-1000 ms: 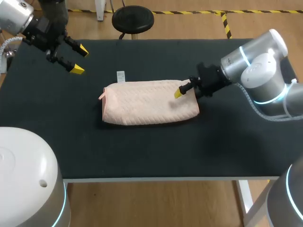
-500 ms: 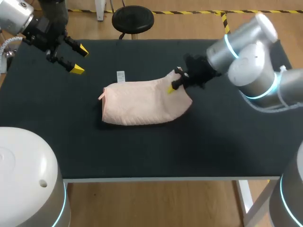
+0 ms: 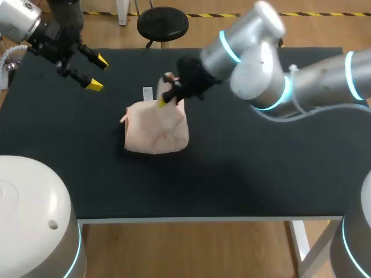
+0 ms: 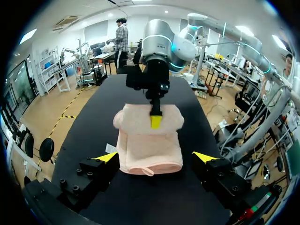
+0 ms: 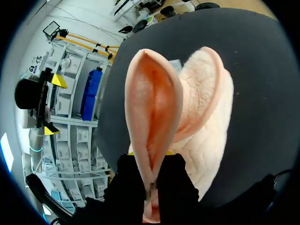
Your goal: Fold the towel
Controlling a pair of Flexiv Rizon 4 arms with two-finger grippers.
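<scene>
The right claw (image 3: 165, 99) is pinched shut on one edge of the pink towel (image 3: 156, 130). It holds that edge up off the desk (image 3: 261, 174), so the cloth stands in a raised flap between the two fingers. From the claw's own camera, the gripped edge (image 5: 151, 161) rises as a tall, narrow loop straight ahead of the fingers. The rest of the towel (image 5: 206, 108) curves away beside it and down onto the dark surface. The right arm (image 3: 261, 63) comes in from the right and lies across past the middle of the desk, with its claw over the towel's far edge.

Below the flap, the towel sits bunched in a short, thick heap left of the desk's centre, with a rounded fold along its near side. A small white tag (image 3: 148, 92) lies on the desk just beside the towel, close to the raised edge.

The left claw (image 3: 95, 73) hangs above the far left corner of the desk with its yellow tips spread wide and nothing between them. It is well apart from the towel. Through its camera, the towel (image 4: 150, 145) lies ahead of its parted fingers (image 4: 107, 157).
</scene>
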